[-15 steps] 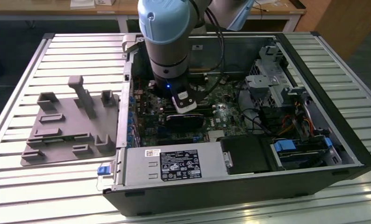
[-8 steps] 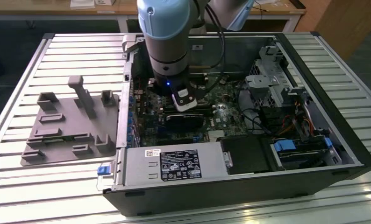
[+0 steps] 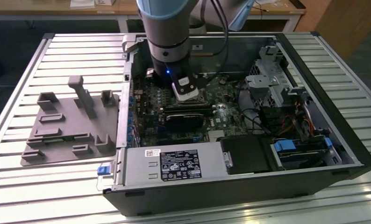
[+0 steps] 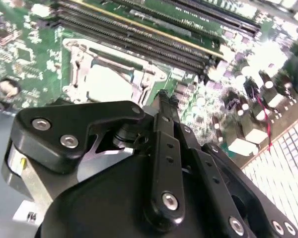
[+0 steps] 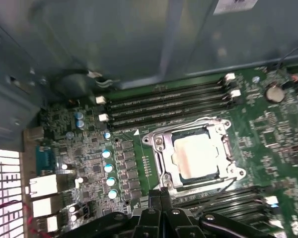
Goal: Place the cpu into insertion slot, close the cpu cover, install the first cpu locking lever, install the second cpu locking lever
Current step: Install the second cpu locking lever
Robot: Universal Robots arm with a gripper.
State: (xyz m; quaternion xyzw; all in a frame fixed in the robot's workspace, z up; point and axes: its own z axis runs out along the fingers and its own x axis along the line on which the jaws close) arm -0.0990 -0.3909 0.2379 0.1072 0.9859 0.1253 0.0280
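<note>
The cpu [image 5: 195, 156] lies flat in the insertion slot [image 5: 165, 166], its pale metal top showing; it also appears in the second wrist view [image 4: 105, 83]. The silver cpu cover [image 5: 223, 148] lies down around it as a frame [image 4: 77, 67]. A thin wire lever [image 5: 208, 186] runs along the socket side nearest my fingertips. My gripper [image 5: 160, 194] is shut with nothing held, its tips just beside the socket corner in both wrist views [image 4: 164, 97]. In the exterior view the gripper [image 3: 187, 95] hangs low over the motherboard inside the open computer case [image 3: 335, 154].
Long black memory slots [image 5: 164, 104] flank the socket. A row of capacitors [image 5: 108, 166] and rear ports [image 5: 44, 186] stand beside it. A drive cage [image 3: 269, 70], cables and a power supply [image 3: 173, 164] crowd the case. A grey fixture plate [image 3: 64, 133] lies at the exterior view's left.
</note>
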